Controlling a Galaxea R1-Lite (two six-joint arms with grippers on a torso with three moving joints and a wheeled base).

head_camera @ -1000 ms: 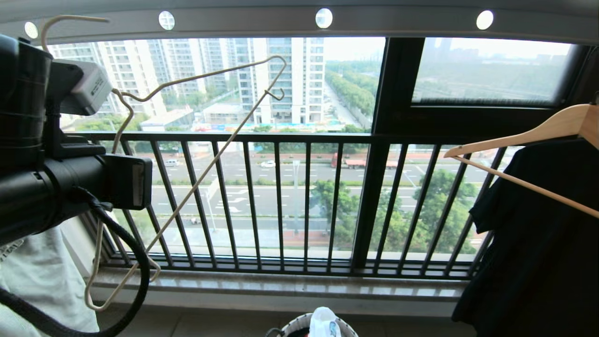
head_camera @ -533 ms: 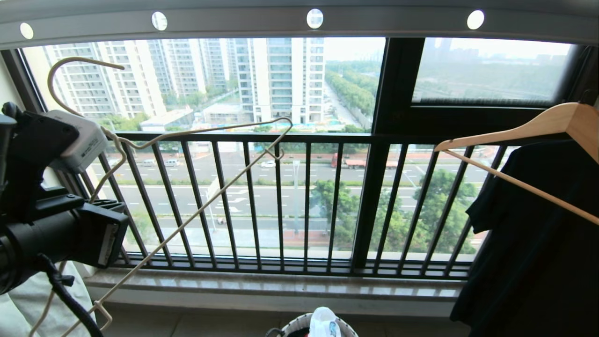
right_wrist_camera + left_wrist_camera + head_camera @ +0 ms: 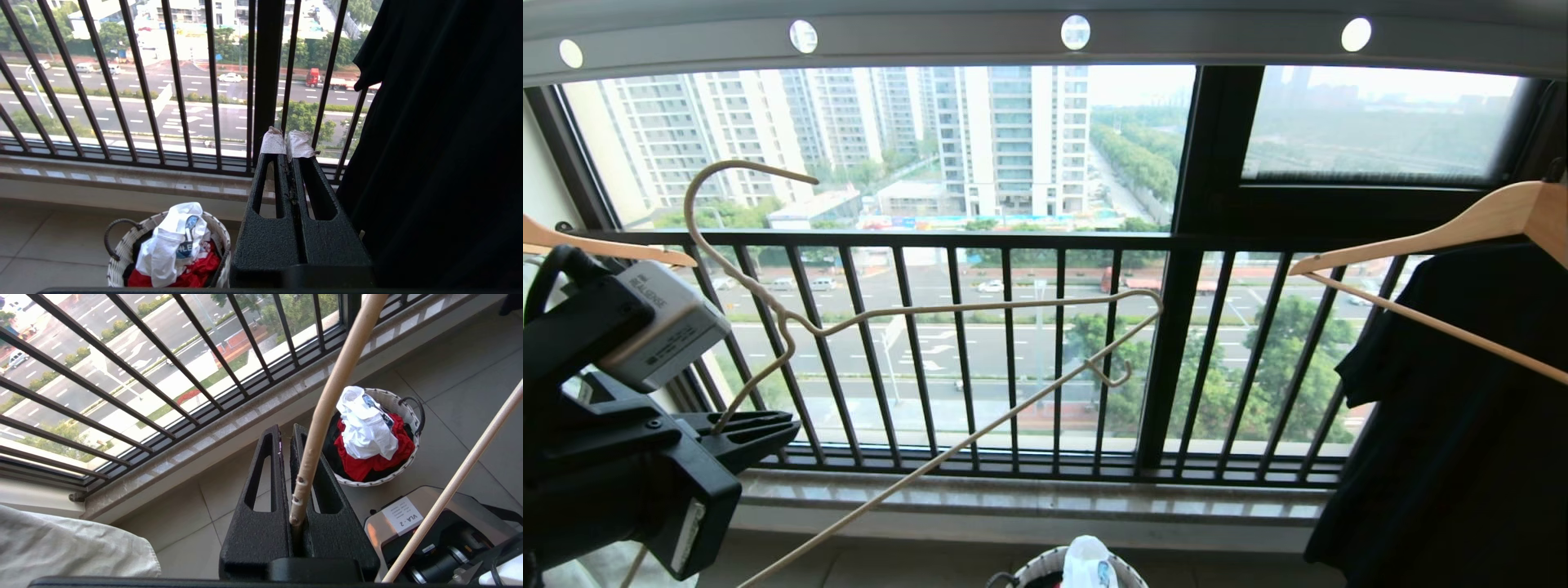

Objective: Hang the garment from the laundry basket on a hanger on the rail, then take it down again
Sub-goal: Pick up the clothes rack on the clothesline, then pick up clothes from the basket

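I've got the left gripper low at left, jaws clamped on the hanger, which tilts below the rail. Right gripper closed, empty. Garment sits in the laundry basket.

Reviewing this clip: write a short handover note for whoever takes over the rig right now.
Left end effector: shut on the hanger, held off the rail, in front of the window guard.
Right end effector: shut, empty, idle near the black shirt.
T-shirt: in the basket, on top of the red cloth.
Done: hanger in hand.
Left: put the T-shirt on the hanger, hook it on the rail, then take it down.
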